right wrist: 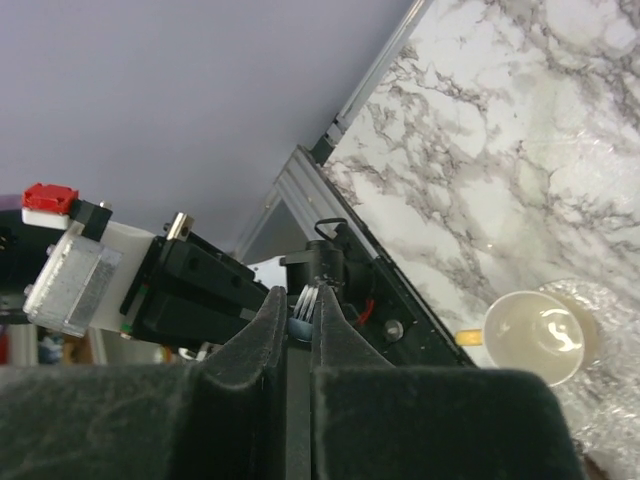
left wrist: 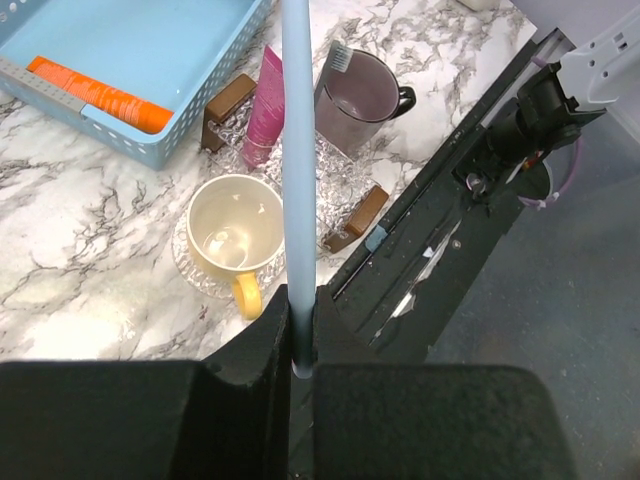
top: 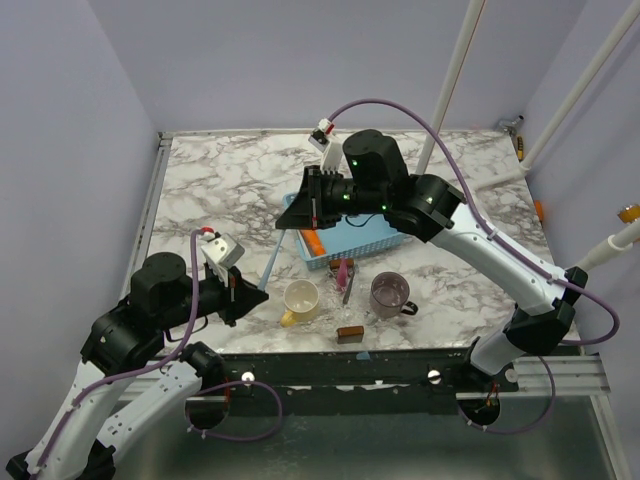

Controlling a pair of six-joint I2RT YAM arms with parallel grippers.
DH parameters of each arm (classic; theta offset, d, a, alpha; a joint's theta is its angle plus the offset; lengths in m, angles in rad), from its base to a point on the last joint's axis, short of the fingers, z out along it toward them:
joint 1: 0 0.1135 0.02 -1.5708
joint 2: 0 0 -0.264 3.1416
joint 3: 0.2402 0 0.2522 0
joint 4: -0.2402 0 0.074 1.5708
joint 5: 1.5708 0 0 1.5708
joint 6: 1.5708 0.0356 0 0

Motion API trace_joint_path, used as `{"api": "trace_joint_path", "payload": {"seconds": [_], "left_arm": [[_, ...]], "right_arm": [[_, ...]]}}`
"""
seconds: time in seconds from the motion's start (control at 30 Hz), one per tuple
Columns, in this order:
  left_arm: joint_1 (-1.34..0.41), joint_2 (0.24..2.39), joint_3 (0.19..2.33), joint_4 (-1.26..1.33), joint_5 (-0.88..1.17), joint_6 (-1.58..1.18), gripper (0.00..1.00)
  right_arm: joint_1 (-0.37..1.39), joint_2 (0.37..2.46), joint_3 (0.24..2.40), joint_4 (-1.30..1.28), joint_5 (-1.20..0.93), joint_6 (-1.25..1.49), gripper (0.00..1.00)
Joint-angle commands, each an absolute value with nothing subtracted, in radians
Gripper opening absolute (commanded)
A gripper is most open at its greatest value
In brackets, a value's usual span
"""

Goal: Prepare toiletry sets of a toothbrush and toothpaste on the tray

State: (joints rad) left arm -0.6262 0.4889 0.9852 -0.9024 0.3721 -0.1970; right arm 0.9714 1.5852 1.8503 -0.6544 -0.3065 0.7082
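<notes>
The light blue toothbrush [top: 272, 262] hangs in the air between both grippers, left of the tray [top: 370, 245]. My left gripper [left wrist: 298, 300] is shut on the handle's lower end, and the handle [left wrist: 297, 150] runs straight up that view. My right gripper [right wrist: 298, 300] is shut on the brush head, with white bristles [right wrist: 312, 300] showing between its jaws. An orange toothpaste [left wrist: 100, 95] lies inside the tray [left wrist: 150, 60] along its left wall. A pink toothpaste [left wrist: 265, 105] stands upright just outside the tray.
A yellow mug [left wrist: 233, 225] and a purple-grey mug [left wrist: 360, 90] stand near the table's front edge. A second brush head [left wrist: 340, 55] shows at the purple mug's rim. One brown block [left wrist: 355, 218] lies by the edge, another [left wrist: 228, 105] beside the tray.
</notes>
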Motion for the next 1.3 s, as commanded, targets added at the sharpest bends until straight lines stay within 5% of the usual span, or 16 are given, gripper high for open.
{"api": "trace_joint_path", "payload": {"seconds": [0.0,0.1,0.27,0.5,0.9,1.27], "left_arm": [[-0.631,0.49,0.976,-0.907,0.366,-0.183,0.13],[-0.632,0.492,0.971,-0.903,0.381,-0.183,0.17],[-0.632,0.494,0.967,-0.897,0.379,-0.183,0.47],[-0.632,0.495,0.947,-0.864,0.376,-0.225,0.67],[-0.632,0.448,0.89,-0.754,0.334,-0.313,0.77],[-0.632,0.428,0.872,-0.738,0.259,-0.328,0.98]], "right_arm": [[0.969,1.561,1.844,-0.671,-0.343,0.705,0.01],[0.968,1.555,1.828,-0.661,-0.354,0.705,0.01],[0.969,1.522,1.796,-0.673,-0.322,0.684,0.01],[0.968,1.44,1.702,-0.714,-0.273,0.619,0.01],[0.968,1.255,1.559,-0.861,-0.218,0.347,0.01],[0.978,1.12,1.314,-0.743,-0.141,0.208,0.01]]}}
